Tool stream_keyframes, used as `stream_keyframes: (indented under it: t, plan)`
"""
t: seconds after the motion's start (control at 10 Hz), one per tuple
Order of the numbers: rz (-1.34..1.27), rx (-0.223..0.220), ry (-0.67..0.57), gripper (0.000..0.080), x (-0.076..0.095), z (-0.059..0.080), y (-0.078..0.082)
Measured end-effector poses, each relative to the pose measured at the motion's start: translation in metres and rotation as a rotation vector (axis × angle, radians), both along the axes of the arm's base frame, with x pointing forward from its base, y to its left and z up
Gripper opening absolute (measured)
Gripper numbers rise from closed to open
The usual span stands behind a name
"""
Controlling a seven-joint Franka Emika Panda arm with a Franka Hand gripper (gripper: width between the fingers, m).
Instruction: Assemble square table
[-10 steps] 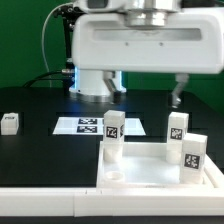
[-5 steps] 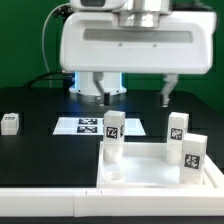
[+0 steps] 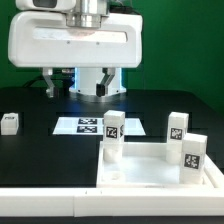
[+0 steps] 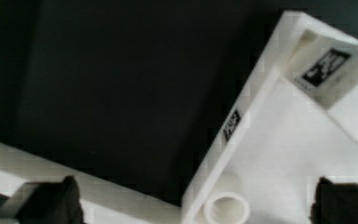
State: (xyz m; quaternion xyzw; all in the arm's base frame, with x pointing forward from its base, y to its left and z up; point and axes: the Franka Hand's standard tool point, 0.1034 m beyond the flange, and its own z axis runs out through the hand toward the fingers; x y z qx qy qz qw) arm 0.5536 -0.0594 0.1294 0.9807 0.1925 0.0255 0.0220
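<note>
The square table top (image 3: 146, 170), a white tray with a raised rim, lies at the front right in the exterior view. Three white tagged legs stand upright on it: one at its back left corner (image 3: 111, 135), one at the back right (image 3: 178, 128) and one at the front right (image 3: 191, 155). Another leg (image 3: 10, 122) lies loose at the far left. My gripper (image 3: 75, 88) hangs open and empty, high above the table and behind the top. In the wrist view the gripper (image 4: 197, 205) is open, with the white top (image 4: 300, 150) and its empty round socket below it.
The marker board (image 3: 90, 126) lies flat behind the table top. A long white border wall (image 3: 45, 205) runs along the front edge. The arm's white body (image 3: 75, 45) fills the upper left of the exterior view.
The arm and gripper have moved steadily toward the exterior view's left, from above the right side to above the left centre. The parts on the table have not moved.
</note>
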Motion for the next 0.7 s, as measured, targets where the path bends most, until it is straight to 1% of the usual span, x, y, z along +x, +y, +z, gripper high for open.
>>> stream_keyframes:
  t: [0.2, 0.3, 0.4, 0.5, 0.6, 0.7]
  plan:
    - [-0.021, 0.003, 0.024, 0.0649, -0.003, -0.002, 0.002]
    - [-0.031, 0.008, 0.029, 0.0649, -0.006, -0.004, -0.005]
    - [-0.079, 0.01, 0.063, 0.0649, -0.02, -0.011, -0.027]
    - [-0.116, -0.005, 0.157, 0.0649, -0.041, -0.015, -0.045]
    - [-0.151, -0.007, 0.21, 0.0649, -0.057, -0.017, -0.058]
    - [-0.17, -0.004, 0.262, 0.0649, -0.067, -0.017, -0.062]
